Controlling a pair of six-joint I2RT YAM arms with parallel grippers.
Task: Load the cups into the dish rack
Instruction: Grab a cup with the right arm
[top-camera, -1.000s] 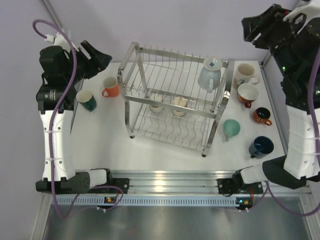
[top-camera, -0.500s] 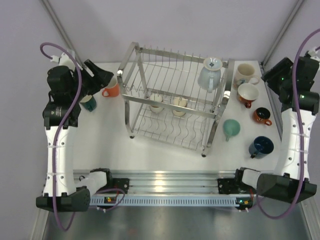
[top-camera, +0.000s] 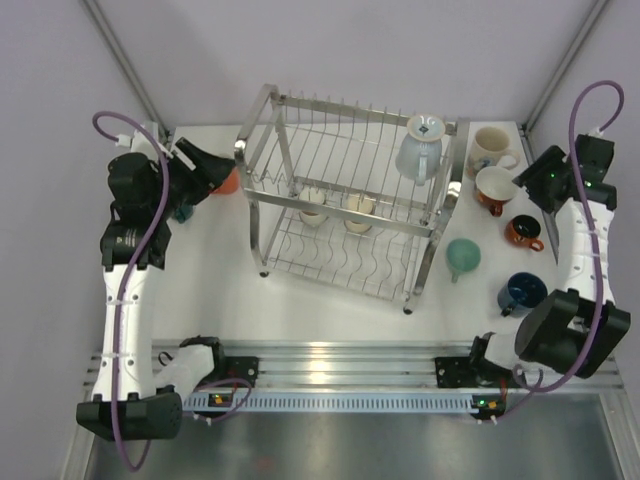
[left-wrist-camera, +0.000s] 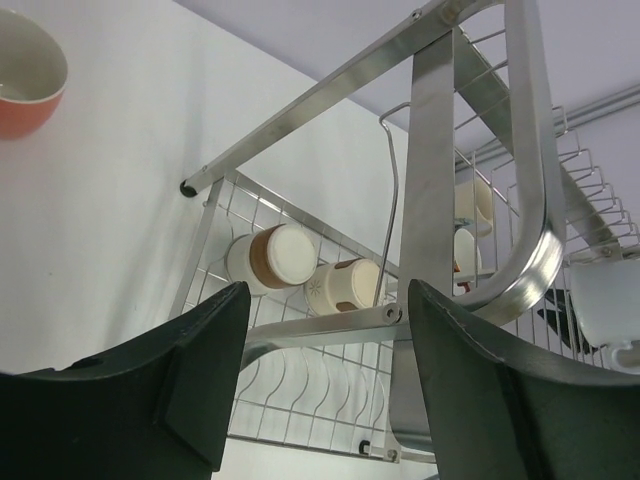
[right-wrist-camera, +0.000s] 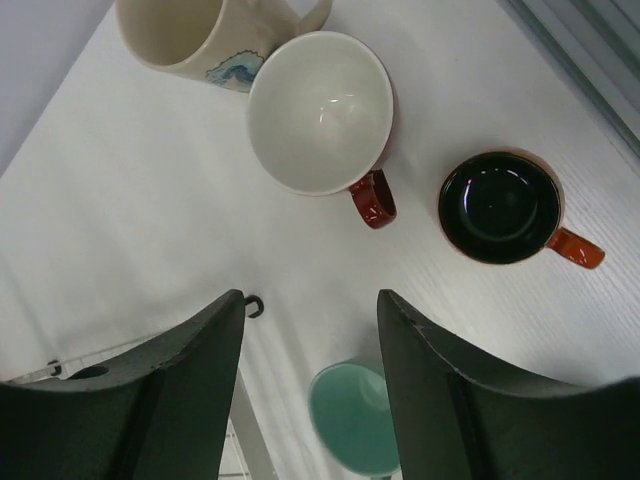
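Centrally, shiny tubular wire dish rack (top-camera: 262, 105); glossy ceramic cups (top-camera: 495, 185); left gripper (left-wrist-camera: 328, 292), right gripper (right-wrist-camera: 310, 297) apart, empty.

No text, brand or number you can read in any view. The cream mug (right-wrist-camera: 185, 35) carries a blue printed motif low on its side: a picture, no letters to make out. The pale mug (top-camera: 418, 155) upturned on the dish rack (top-camera: 255, 120) has a small dark mark on its base, too small to read.
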